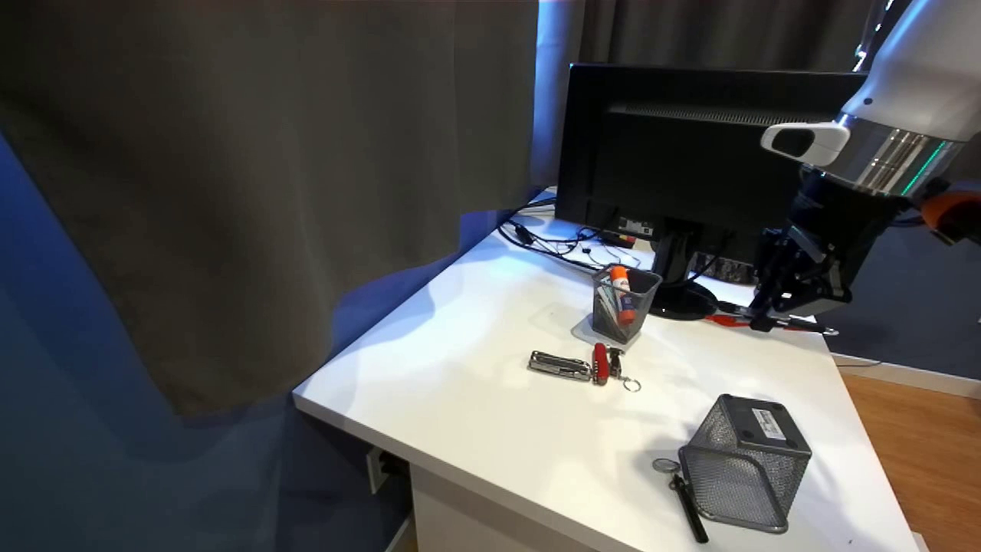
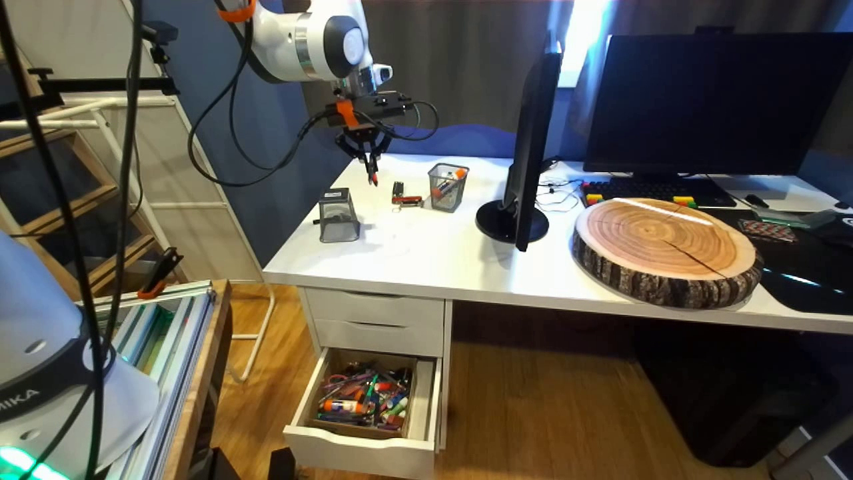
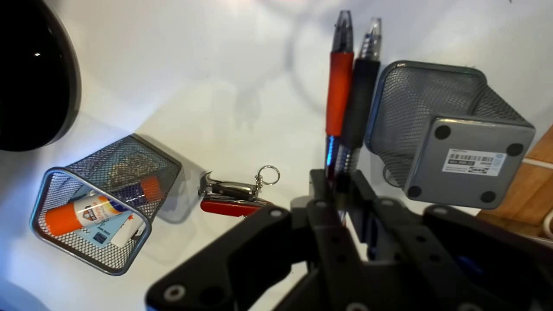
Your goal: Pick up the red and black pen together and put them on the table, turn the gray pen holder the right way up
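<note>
The desk [image 1: 467, 360] is occupied by a monitor [image 1: 682, 161], mesh cup [image 1: 645, 300], pocketknife [image 1: 600, 363] and upside-down pen holder [image 1: 745, 463]. Above it, a red pen [image 3: 339, 95] and a black pen [image 3: 363, 99] are gripped by the pincer [image 3: 339, 183].

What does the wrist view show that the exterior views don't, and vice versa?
Only the wrist view: a distinct barcode on the upside-down gray pen holder.

Only the exterior views: the curtain, in both; in an exterior view, a wood slab and an open drawer.

Shared: table, glue stick, that holder, the tool gripping the red pen. The black pen: wrist view and an exterior view.
</note>
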You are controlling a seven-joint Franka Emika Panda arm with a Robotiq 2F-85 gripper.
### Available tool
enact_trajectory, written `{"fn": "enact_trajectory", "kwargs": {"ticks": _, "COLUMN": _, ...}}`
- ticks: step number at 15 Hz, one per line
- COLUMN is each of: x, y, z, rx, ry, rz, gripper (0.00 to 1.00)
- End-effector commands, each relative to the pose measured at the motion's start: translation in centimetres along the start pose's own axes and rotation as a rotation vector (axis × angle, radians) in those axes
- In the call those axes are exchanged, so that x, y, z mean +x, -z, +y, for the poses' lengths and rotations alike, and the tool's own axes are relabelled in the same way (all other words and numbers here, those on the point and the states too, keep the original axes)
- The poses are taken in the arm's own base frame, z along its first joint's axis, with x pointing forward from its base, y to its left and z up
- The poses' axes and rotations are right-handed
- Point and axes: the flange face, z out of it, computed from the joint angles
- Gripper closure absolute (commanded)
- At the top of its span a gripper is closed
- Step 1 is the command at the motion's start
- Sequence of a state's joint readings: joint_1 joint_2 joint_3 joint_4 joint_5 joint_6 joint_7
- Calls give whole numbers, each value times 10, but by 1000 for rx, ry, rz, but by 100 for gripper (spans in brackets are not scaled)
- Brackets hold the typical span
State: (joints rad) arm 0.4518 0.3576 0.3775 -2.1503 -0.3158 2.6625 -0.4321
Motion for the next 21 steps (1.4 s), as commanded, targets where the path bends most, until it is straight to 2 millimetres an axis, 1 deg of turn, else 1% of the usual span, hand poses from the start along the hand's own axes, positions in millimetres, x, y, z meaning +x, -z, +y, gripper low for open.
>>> {"fn": "enact_trajectory", "kwargs": {"ticks": 1, "x": 0, "y": 0, "z": 0, "rx": 1, "ry": 0, "rz": 0, "gripper": 85}}
{"fn": "enact_trajectory", "kwargs": {"ticks": 2, "x": 0, "y": 0, "z": 0, "rx": 1, "ry": 0, "rz": 0, "gripper": 96}}
{"fn": "enact_trajectory", "kwargs": {"ticks": 3, "x": -1, "y": -1, "z": 4, "rx": -3, "ry": -12, "rz": -12, "gripper": 96}}
{"fn": "enact_trajectory", "kwargs": {"ticks": 5, "x": -17, "y": -12, "z": 24, "rx": -2, "ry": -82, "rz": -16, "gripper": 96}}
{"fn": "enact_trajectory", "kwargs": {"ticks": 9, "x": -63, "y": -33, "z": 75, "rx": -22, "ry": -199, "rz": -23, "gripper": 96}}
{"fn": "enact_trajectory", "kwargs": {"ticks": 11, "x": -82, "y": -49, "z": 96, "rx": -22, "ry": -267, "rz": -27, "gripper": 96}}
{"fn": "enact_trajectory", "kwargs": {"ticks": 12, "x": -89, "y": -61, "z": 103, "rx": -16, "ry": -293, "rz": -30, "gripper": 96}}
{"fn": "enact_trajectory", "kwargs": {"ticks": 13, "x": -94, "y": -70, "z": 109, "rx": -9, "ry": -317, "rz": -28, "gripper": 96}}
{"fn": "enact_trajectory", "kwargs": {"ticks": 15, "x": -97, "y": -92, "z": 112, "rx": 3, "ry": -355, "rz": -33, "gripper": 96}}
{"fn": "enact_trajectory", "kwargs": {"ticks": 18, "x": -97, "y": -120, "z": 110, "rx": 21, "ry": -412, "rz": -36, "gripper": 96}}
{"fn": "enact_trajectory", "kwargs": {"ticks": 21, "x": -98, "y": -139, "z": 107, "rx": 23, "ry": -459, "rz": -41, "gripper": 96}}
